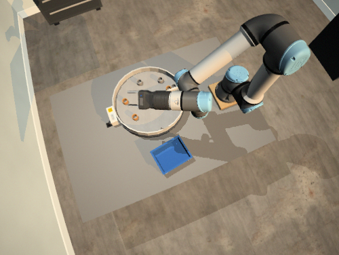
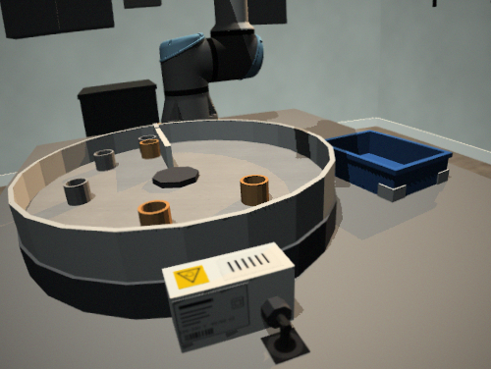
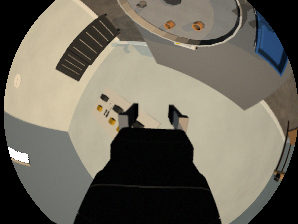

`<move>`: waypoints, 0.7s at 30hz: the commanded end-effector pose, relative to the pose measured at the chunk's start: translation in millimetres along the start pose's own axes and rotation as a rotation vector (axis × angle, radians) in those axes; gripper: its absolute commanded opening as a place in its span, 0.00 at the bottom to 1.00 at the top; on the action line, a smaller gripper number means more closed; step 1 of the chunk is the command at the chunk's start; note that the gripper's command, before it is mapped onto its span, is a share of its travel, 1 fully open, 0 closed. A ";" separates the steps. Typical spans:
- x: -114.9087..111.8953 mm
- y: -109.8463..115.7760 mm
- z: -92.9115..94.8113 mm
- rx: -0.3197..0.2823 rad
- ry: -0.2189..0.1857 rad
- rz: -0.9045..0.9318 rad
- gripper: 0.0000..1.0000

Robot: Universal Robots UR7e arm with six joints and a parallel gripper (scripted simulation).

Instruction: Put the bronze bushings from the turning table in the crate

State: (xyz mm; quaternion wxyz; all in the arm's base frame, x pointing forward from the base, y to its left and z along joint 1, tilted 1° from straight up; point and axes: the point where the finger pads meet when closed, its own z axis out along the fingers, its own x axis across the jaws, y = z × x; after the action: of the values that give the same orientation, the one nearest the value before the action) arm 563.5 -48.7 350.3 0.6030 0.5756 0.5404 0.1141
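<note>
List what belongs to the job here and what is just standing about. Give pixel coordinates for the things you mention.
Job:
- three bronze bushings (image 1: 125,103) (image 2: 254,194) (image 3: 198,27)
- steel bushings (image 1: 140,83) (image 2: 78,195) (image 3: 141,5), to stay put
- turning table (image 1: 152,120) (image 2: 98,247) (image 3: 217,17)
- blue crate (image 1: 171,159) (image 2: 383,161) (image 3: 271,46)
- open gripper (image 1: 128,98) (image 3: 153,110)

Just about:
- drawer unit (image 1: 72,13) (image 3: 88,48)
- white box (image 1: 112,117) (image 2: 211,314) (image 3: 186,46), perhaps the table's own

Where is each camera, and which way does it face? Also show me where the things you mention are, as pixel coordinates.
Top: high overhead, looking down on the turntable (image 1: 131,130) (image 2: 98,250) (image 3: 150,34) and crate (image 1: 172,157) (image 2: 393,181) (image 3: 270,42); shows the arm (image 1: 217,61) (image 2: 187,74) and open gripper (image 1: 133,98) (image 3: 153,110).
Exterior: low beside the turntable, looking across it toward the arm's lower part; the gripper is out of view.
Wrist: on the arm by the gripper, looking out past its fingers toward a wall; turntable and crate at the picture's top.
Top and exterior share both, plus the white box (image 1: 112,116) (image 2: 228,294).
</note>
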 end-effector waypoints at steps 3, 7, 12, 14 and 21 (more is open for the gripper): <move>4.2 0.1 -54.5 -0.002 -0.001 0.001 1.00; 0.5 0.1 -10.4 -0.001 0.000 0.001 1.00; 4.0 -1.3 -53.0 0.001 0.000 0.001 1.00; 4.0 -1.3 -53.0 0.001 0.000 0.001 1.00; 4.0 -1.3 -53.0 0.001 0.000 0.001 1.00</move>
State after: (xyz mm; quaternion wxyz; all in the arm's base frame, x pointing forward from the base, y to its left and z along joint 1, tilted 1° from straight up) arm 561.9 -47.4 350.3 0.6027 0.5758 0.5406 0.1137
